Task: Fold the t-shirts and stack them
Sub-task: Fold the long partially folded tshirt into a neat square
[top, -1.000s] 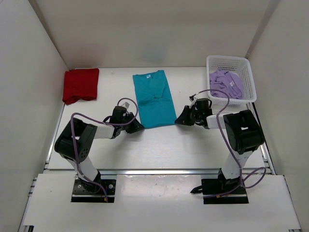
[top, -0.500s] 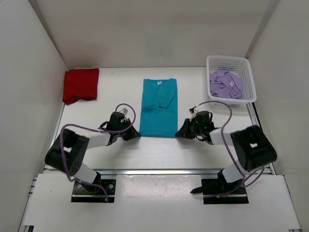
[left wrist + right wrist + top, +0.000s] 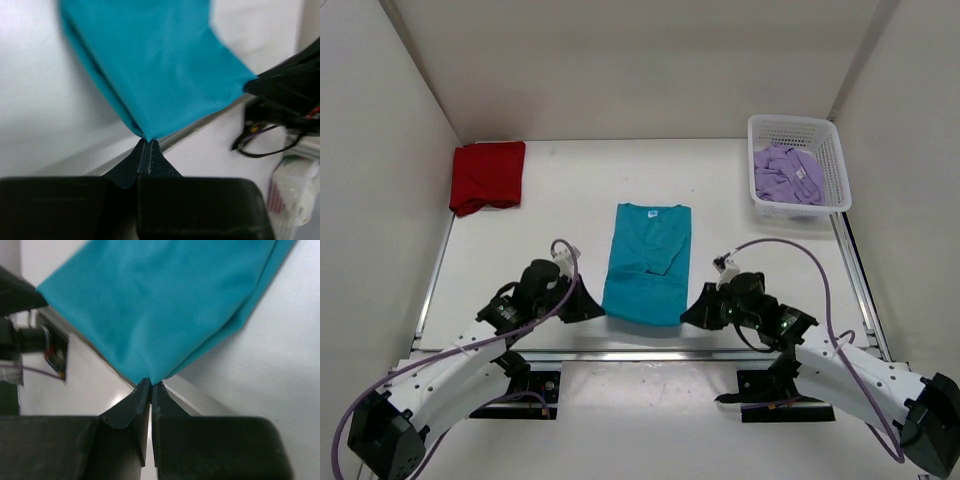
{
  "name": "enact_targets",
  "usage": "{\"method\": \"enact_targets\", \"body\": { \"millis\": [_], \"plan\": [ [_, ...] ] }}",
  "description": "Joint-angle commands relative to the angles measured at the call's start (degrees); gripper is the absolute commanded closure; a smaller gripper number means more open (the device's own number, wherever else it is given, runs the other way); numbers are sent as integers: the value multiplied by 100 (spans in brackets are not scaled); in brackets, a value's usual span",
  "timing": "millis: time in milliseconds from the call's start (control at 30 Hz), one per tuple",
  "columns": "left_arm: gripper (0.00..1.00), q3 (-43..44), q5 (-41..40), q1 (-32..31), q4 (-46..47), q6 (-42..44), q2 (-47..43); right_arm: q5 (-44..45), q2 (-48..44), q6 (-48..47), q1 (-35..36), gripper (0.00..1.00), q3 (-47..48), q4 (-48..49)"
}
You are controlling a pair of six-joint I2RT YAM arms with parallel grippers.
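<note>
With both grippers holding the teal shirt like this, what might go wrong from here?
The left gripper and right gripper each pinch only the tip of a near corner of the teal shirt, so a corner may slip free. Its near hem sits close to the metal rail at the near edge and might catch there. The sleeve folded across the front may fall open if lifted.

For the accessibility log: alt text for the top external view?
The left gripper and right gripper each hold a near corner of the teal shirt, jaws shut. A folded red shirt lies back left; a lavender shirt sits in a white basket back right.
</note>
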Motion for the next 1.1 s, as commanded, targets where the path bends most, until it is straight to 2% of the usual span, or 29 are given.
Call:
{"method": "enact_targets", "body": {
  "millis": [0, 67, 133, 200, 233, 300, 333, 367, 467, 533, 567, 700, 767, 833, 867, 933, 1000, 1067],
  "plan": [
    [100, 1060, 182, 272, -260, 13, 130, 134, 44, -492, -609, 100, 1107, -621],
    [100, 1404, 251, 527, 82, 84, 533, -367, 394, -923, -1294, 100, 1573, -622],
    [100, 1904, 322, 930, 564, 198, 1131, -990, 1122, -1233, -1944, 100, 1970, -387],
    [100, 2256, 410, 1115, 882, 303, 2087, -1394, 1729, -1566, -2492, 100, 2470, -158],
    [100, 2624, 167, 1230, 1074, 356, 2648, -1605, 2177, -1637, -2929, 100, 2724, 26],
    [100, 3170, 173, 1380, 1207, 374, 3504, -1747, 2882, -1620, -3213, 100, 3139, 256],
    [100, 3547, 164, 1458, 1260, 365, 4090, -2088, 3380, -1577, -3336, 100, 3419, 413],
    [100, 3907, -62, 1503, 1261, 365, 4548, -2065, 3812, -1576, -3363, 100, 3752, 502],
    [100, 4585, -337, 1739, 1296, 235, 5533, -2196, 5032, -1594, -3425, 100, 4727, 503],
    [100, 4815, -170, 1906, 1524, 15, 5948, -2170, 5622, -1646, -3425, 100, 5299, 415],
    [100, 4938, -335, 2012, 1533, -30, 6133, -2309, 6027, -1542, -3469, 100, 5668, 467],
    [100, 5088, -407, 2276, 1823, -320, 6433, -2363, 7066, -1637, -3469, 100, 6829, 145],
    [77, 5307, -207, 2364, 1946, -382, 6713, -2233, 7698, -1725, -3443, 96, 7663, -172],
    [70, 5605, -12, 2443, 1711, -321, 6933, -2205, 7920, -1726, -3425, 78, 7946, -201],
    [66, 5677, -55, 2461, 1657, -346, 6917, -2344, 8007, -1700, -3443, 72, 8113, -122],
    [58, 5467, -187, 2531, 1910, -390, 6664, -2355, 8035, -1751, -3478, 57, 8316, -209],
    [58, 5064, -354, 2514, 2147, -426, 6198, -2145, 7799, -1936, -3451, 52, 8204, -375],
    [59, 4879, -311, 2313, 2280, -435, 6004, -1855, 7448, -2086, -3390, 53, 7758, -324]
  ]
}}
